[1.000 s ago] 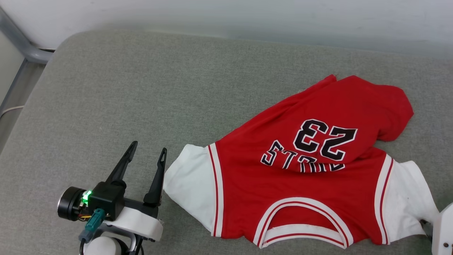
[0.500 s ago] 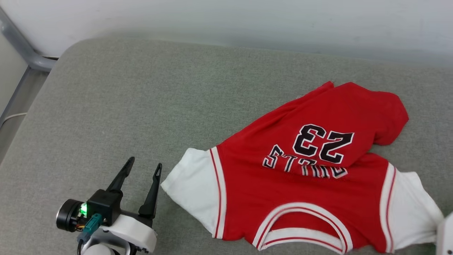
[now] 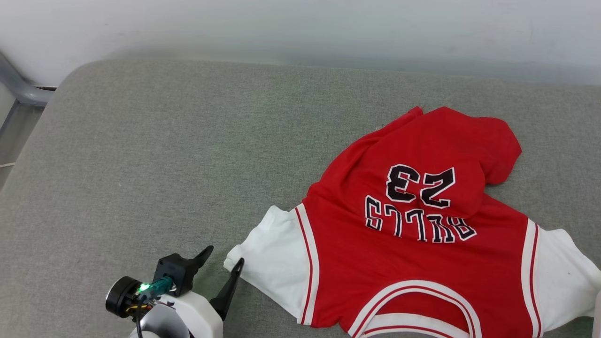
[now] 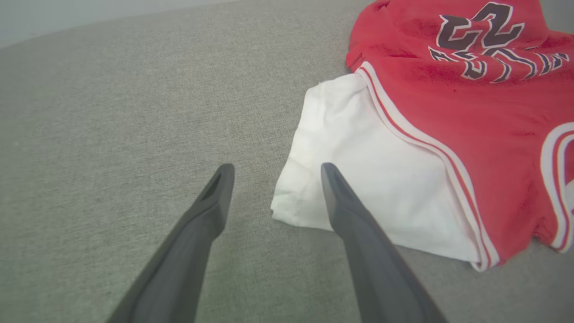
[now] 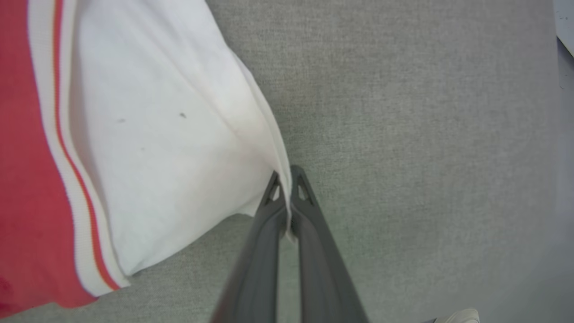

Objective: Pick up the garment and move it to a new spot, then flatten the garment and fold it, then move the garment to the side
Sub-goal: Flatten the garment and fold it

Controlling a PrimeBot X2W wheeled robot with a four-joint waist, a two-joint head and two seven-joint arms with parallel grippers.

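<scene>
Head view: garment (image 3: 413, 263) collar faces cushion's (image 3: 164, 155) near edge, sleeves spanning left-right; left gripper (image 3: 224, 255) spread at one sleeve, right gripper (image 5: 285, 175) pinching the other.

A plain indoor test space, most like a robotics lab, though the kind of room is not certain. A wide grey-green padded surface (image 3: 188, 155) with a rounded corner sits against a bare pale wall (image 3: 300, 28). A grey metal rail (image 3: 21, 91) runs past its left corner. The left gripper (image 3: 224, 255) carries exposed wiring and a green light.
</scene>
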